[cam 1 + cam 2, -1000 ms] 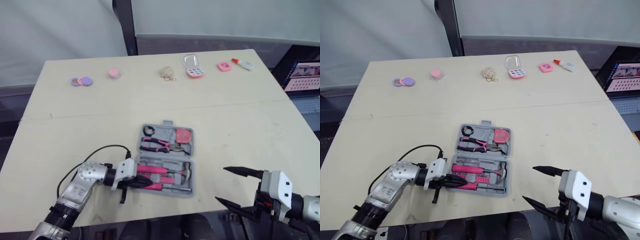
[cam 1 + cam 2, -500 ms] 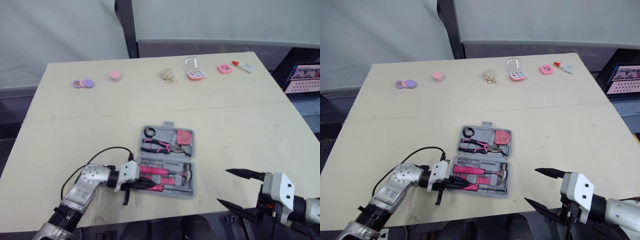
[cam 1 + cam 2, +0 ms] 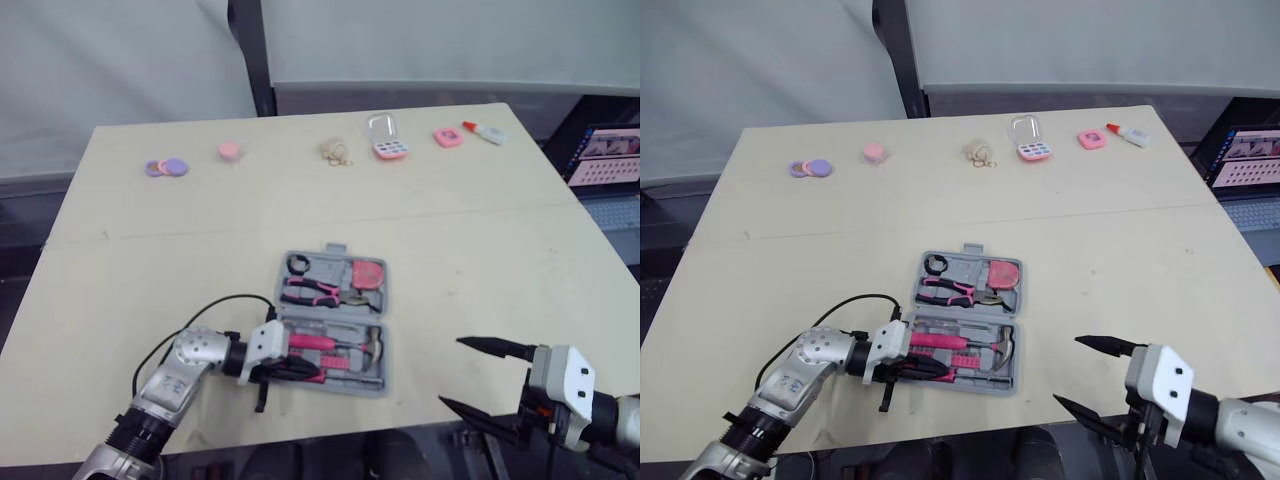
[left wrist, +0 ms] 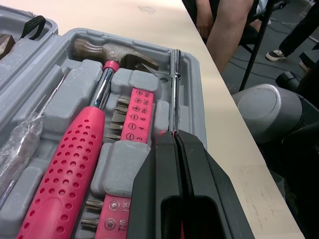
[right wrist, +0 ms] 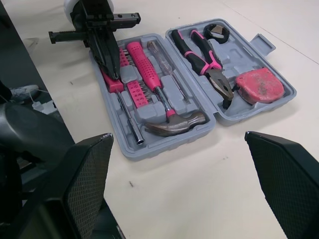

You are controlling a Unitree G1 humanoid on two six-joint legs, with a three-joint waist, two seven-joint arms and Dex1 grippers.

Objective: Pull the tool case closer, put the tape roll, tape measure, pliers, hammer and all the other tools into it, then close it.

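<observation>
Left gripper [image 4: 174,135] lay low over the near half of the open tool case [image 5: 164,144], at the lower centre of the head views, its two black fingers [image 4: 199,169] pressed together, tips resting on the pink handle of the screwdriver [image 5: 127,117]; whether they actually pinched it I could not tell. Right gripper [image 3: 470,375] hung at the lower right, over the table's [image 3: 480,230] near edge, spread wide and empty. Beside the screwdriver lay the hammer [image 5: 154,87] in its slot. In the far half sat the pliers [image 5: 202,59], tape measure [image 5: 259,84] and black tape roll [image 5: 217,32]. Along the table's far edge, top of frame, stood purple discs [image 3: 165,167], a pink compact [image 3: 387,140] and a glue bottle [image 3: 485,131].
</observation>
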